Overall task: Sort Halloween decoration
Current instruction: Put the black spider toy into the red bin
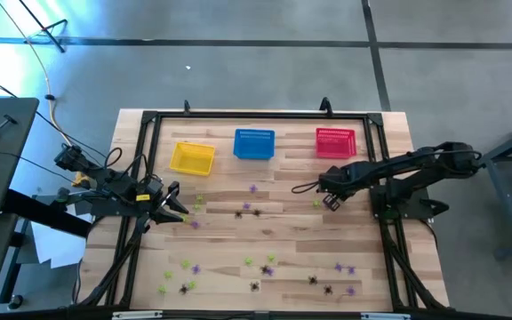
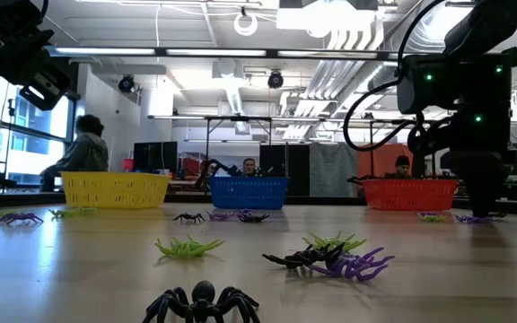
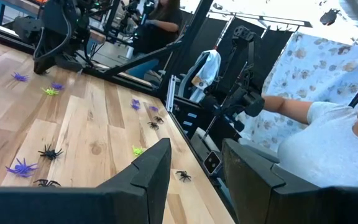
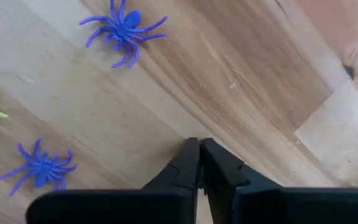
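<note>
Right end effector (image 4: 199,163): clenched, finger tips pressed together over bare wood; nothing visible between them. In the high view it (image 1: 332,199) hangs over the desk's right half, below the red basket (image 1: 335,142).
Left end effector (image 3: 194,163): released, a clear gap between the two fingers, nothing held. In the high view it (image 1: 178,211) sits at the desk's left edge, below the yellow basket (image 1: 192,158).
Halloween decoration: small plastic spiders scattered over the desk (image 1: 398,178), none inside a basket as far as can be seen.
Purple spiders: two (image 4: 124,29) (image 4: 38,168) lie on the wood near the right end effector, apart from it.
Yellow-green spider (image 2: 188,247): on the desk in the low view's foreground.
Black spider (image 2: 201,302): nearest the low camera.
Blue basket (image 1: 254,144): between the yellow and red baskets along the far edge.
Person (image 3: 328,140): beside the desk, in the left wrist view.
</note>
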You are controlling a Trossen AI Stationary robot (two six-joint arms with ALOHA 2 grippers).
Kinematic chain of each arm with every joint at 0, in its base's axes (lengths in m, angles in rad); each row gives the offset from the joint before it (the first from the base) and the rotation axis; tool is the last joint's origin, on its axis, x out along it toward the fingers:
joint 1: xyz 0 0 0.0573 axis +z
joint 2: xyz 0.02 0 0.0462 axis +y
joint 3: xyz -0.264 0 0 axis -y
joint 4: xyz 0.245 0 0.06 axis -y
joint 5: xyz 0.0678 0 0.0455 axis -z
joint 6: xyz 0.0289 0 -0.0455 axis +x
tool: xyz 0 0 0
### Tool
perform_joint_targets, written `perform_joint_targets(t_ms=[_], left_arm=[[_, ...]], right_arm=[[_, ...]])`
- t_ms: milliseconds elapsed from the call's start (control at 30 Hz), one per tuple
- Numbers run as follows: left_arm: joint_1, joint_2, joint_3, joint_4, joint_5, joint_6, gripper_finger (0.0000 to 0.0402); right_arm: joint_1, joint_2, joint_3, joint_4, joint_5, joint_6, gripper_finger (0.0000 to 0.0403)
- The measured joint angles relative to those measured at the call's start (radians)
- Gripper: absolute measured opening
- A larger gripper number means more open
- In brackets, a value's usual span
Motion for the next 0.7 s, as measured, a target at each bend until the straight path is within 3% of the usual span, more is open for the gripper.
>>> perform_joint_targets(t_ms=[233, 400, 700], left_arm=[[0.000, 0.000, 0.000, 0.000, 0.000, 0.000, 0.0133], [0.000, 0.000, 0.000, 0.000, 0.000, 0.000, 0.0133], [0.000, 0.000, 0.000, 0.000, 0.000, 0.001, 0.0133]], right_arm=[[0.000, 0.000, 0.008, -0.016, -0.016, -0.004, 0.0003], [0.001, 0.004, 0.061, -0.126, -0.049, -0.032, 0.0001], [-0.003, 0.001, 0.224, -0.248, 0.012, -0.077, 0.0000]])
